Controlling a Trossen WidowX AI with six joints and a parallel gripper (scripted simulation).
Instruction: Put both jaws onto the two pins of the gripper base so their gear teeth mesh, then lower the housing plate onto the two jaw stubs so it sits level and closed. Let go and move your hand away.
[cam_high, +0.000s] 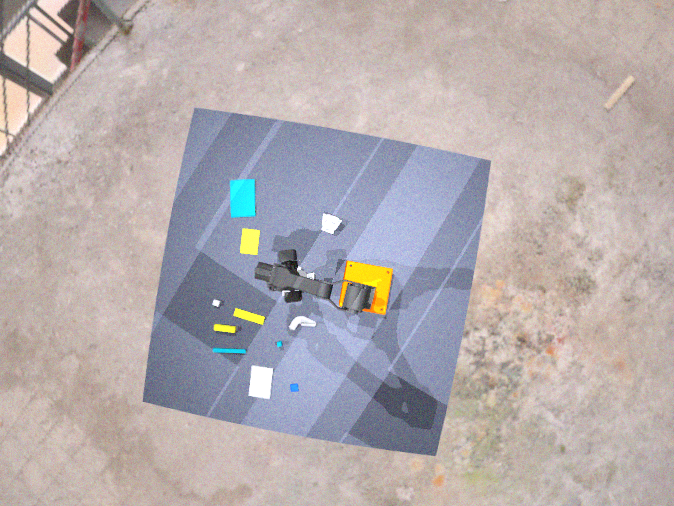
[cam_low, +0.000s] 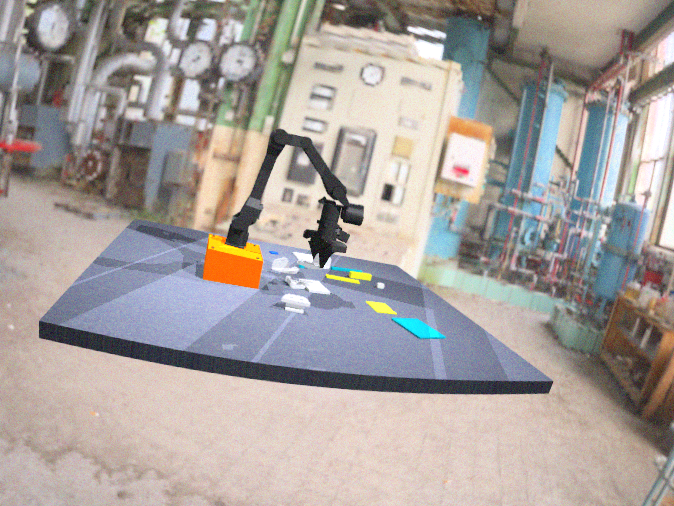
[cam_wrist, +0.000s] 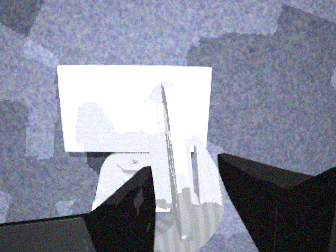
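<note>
My gripper (cam_low: 322, 264) (cam_wrist: 185, 168) points down and is shut on a white part, which looks like a jaw (cam_wrist: 162, 145). It is held on edge above the white gripper base (cam_wrist: 115, 90) (cam_low: 317, 287). The base shows a flat rectangular part and a rounded part in the wrist view. The held jaw hides part of it, and the pins and teeth cannot be made out. Another white jaw, curved (cam_high: 301, 322) (cam_low: 283, 265), lies on the table beside the base. A white piece that looks like the housing plate (cam_high: 331, 223) (cam_low: 295, 301) lies on the other side.
The orange arm mount (cam_high: 381, 277) (cam_low: 233, 266) stands behind the hand. Cyan (cam_high: 242, 198) and yellow (cam_high: 249, 241) plates, two yellow bars, a cyan bar (cam_high: 229, 351), a white plate (cam_high: 260, 382), a blue piece (cam_high: 293, 387) and small cubes lie around the table.
</note>
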